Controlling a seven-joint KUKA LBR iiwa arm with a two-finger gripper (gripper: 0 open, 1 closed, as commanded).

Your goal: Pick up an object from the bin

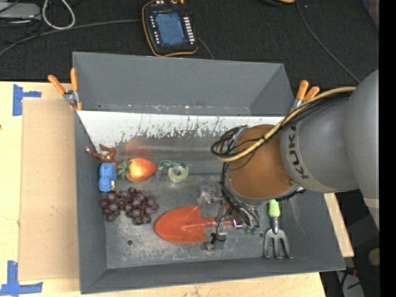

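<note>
Grey rounded arm (pixel 337 135) with KUKA lettering, orange wrist cover (pixel 257 166), looped black and yellow cables (pixel 241 144)

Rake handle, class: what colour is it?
The rake handle is bright green, shown best in the camera view.

Floor of the bin (pixel 93 246), seen from above. Open floor: the front-left corner, the strip along the front wall, and the band under the rear wall. Obstacles: at left, blue toy (pixel 107 177), red-yellow fruit (pixel 141 169), tape roll (pixel 177 172) and dark grapes (pixel 129 206), close together; at centre, orange scoop (pixel 179 225); at right, green-handled fork (pixel 275 232) just beside the arm (pixel 328 147).
</note>
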